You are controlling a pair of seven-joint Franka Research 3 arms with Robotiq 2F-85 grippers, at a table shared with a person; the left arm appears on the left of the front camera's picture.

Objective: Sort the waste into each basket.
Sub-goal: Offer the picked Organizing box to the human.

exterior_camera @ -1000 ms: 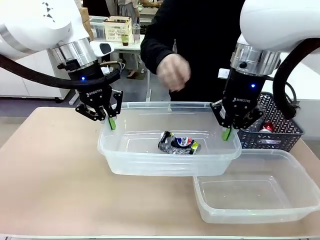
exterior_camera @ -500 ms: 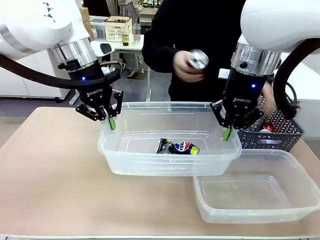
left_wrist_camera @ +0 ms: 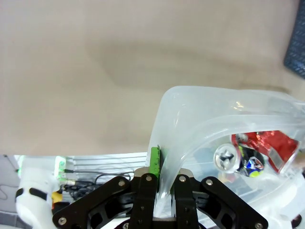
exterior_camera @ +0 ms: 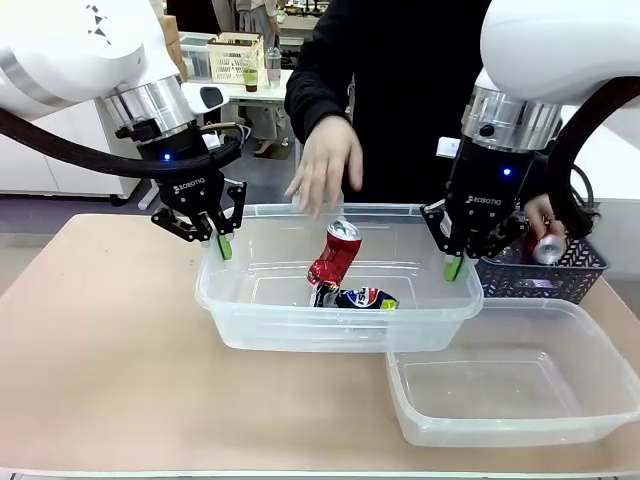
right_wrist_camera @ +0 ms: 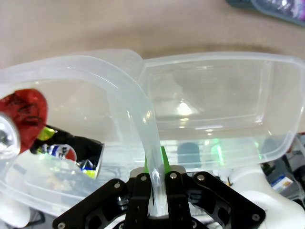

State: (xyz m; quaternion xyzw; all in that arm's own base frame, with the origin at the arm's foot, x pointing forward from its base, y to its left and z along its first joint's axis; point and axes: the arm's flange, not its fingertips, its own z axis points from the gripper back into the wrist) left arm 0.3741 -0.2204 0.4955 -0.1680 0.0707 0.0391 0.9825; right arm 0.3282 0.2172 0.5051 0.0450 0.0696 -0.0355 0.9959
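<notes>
- Left pincer [exterior_camera: 222,243] was clamped tight on the left rim of the rear basket [exterior_camera: 290,325].
- Right pincer [exterior_camera: 452,262] was clamped tight on its right rim.

- I count two clear tubs: far tub [exterior_camera: 260,325], near tub [exterior_camera: 500,430].
- Three cans: red can [exterior_camera: 337,256], crushed dark can [exterior_camera: 358,297], hand-held can [exterior_camera: 550,250].
- One dark lattice basket [exterior_camera: 562,274].

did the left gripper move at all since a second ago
No. The left gripper sits at the same spot, shut on the left rim of the larger clear tub, which has not shifted either.
</notes>
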